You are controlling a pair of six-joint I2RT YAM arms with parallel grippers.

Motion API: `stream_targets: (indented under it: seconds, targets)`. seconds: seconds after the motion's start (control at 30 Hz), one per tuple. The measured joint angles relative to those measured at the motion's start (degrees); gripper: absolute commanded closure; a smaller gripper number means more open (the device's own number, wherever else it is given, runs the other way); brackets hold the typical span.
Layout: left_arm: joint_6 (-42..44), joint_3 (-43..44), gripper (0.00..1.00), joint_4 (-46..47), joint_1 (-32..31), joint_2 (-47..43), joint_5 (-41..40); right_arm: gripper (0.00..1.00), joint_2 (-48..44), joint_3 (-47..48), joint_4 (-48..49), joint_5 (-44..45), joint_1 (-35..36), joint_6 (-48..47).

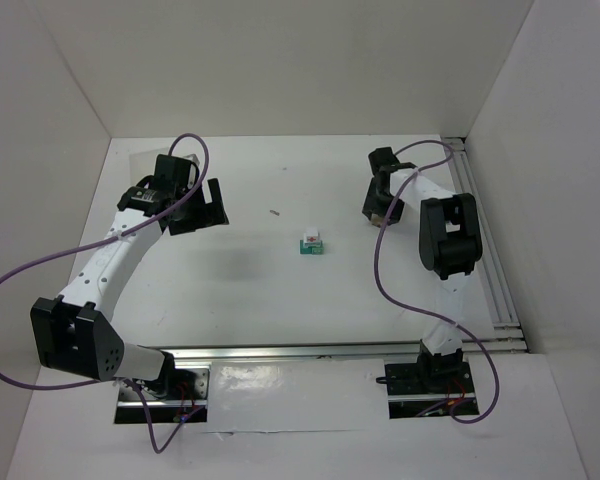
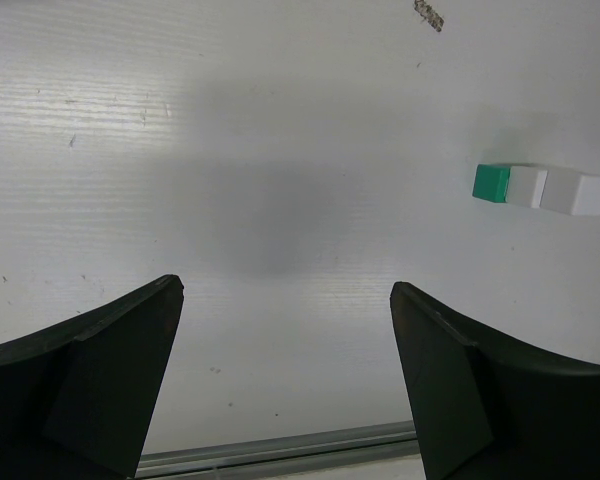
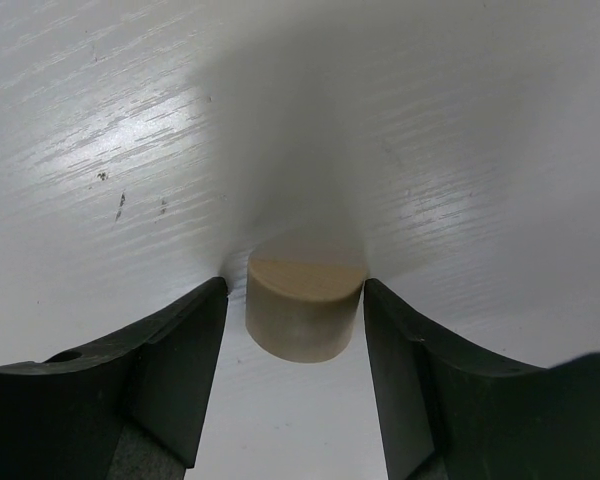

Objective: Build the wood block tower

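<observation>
Three blocks are stacked at the middle of the tabletop (image 1: pixel 250 290), two white cubes (image 2: pixel 565 191) on teal cube (image 2: pixel 491 183), and one remains: the tan cylinder (image 3: pixel 305 305) toward the right edge, standing inside the half-open right pincer (image 3: pixel 295 290), not yet gripped, while the left pincer (image 2: pixel 287 288) is wide and empty.

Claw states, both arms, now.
Left claw: open, empty.
Right claw: open, straddling the tan cylinder, a gap showing on one side; not gripped yet.
</observation>
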Motion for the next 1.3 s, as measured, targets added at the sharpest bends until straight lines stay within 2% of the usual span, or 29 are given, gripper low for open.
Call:
stream_targets:
  seconds: [0.07, 0.2, 0.27, 1.13, 1.2, 1.3]
  targets:
    - [0.00, 0.00, 0.02, 0.00, 0.00, 0.00, 0.00, 0.42, 0.00, 0.00, 0.04, -0.11, 0.02, 0.28]
    - [0.02, 0.00, 0.02, 0.00, 0.00, 0.00, 0.00, 0.42, 0.02, 0.11, 0.00, -0.20, 0.09, 0.68]
    - [0.00, -0.02, 0.02, 0.00, 0.00, 0.00, 0.00, 0.37, 0.02, 0.22, -0.13, -0.20, 0.09, 0.72]
    - [0.00, 0.00, 0.02, 0.00, 0.00, 0.00, 0.00, 0.37, -0.68, -0.96, -0.07, -0.76, 0.35, 0.48]
    - [0.00, -0.02, 0.02, 0.00, 0.00, 0.00, 0.00, 0.40, -0.79, -1.14, -0.04, -0.90, 0.35, 0.39]
    - [0.00, 0.00, 0.02, 0.00, 0.00, 0.00, 0.02, 0.49, -0.83, -1.22, -0.02, -1.07, 0.39, 0.09]
